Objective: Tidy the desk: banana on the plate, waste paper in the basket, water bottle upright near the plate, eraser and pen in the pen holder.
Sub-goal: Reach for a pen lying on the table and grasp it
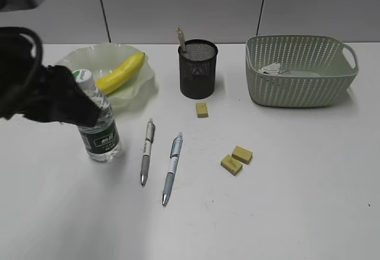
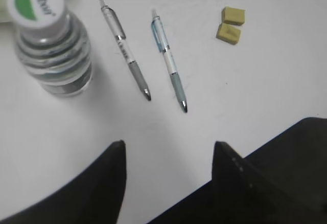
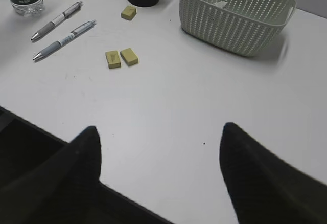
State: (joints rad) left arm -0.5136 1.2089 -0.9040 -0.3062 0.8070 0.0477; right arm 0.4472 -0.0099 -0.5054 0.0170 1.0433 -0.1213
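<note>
The left gripper (image 2: pixel 168 155) hangs released over bare counter (image 2: pixel 245 81), holding nothing, with the upright bottle (image 2: pixel 51 45) and two pens (image 2: pixel 125 50) ahead of it. The right gripper (image 3: pixel 158 137) gapes wider, also unladen. Only the exterior view shows the banana (image 1: pixel 122 73) on the plate (image 1: pixel 142 91) and a pen standing in the holder (image 1: pixel 198 70); paper (image 1: pixel 274 69) is in the basket (image 1: pixel 300 88). Three erasers (image 1: pixel 202 110) lie loose.
</note>
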